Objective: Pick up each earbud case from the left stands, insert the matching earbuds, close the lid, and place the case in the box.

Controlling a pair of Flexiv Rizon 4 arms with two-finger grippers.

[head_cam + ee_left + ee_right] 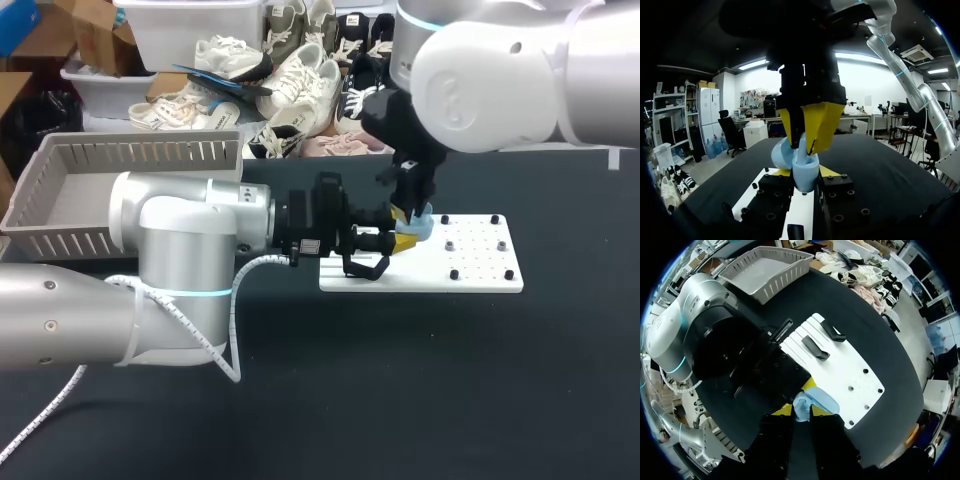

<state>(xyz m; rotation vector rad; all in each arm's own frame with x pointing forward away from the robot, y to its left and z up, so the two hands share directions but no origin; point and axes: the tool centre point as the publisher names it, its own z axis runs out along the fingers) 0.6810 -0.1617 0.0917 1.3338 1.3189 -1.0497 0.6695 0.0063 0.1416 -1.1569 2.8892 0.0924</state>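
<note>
Earbud insertion seems in hand.
My left end effector (405, 240) clamps the open earbud case (804, 172); my right end effector (807, 147) holds an earbud. Next needs exact alignment.

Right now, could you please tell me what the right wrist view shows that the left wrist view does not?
Only the right wrist view shows the grey box, two black stands on the white board and my left arm. Only the left wrist view shows the right gripper from in front, poised over the light blue earbud case. Both show that case, lid open, between the jaws of the left gripper, above the board.
</note>
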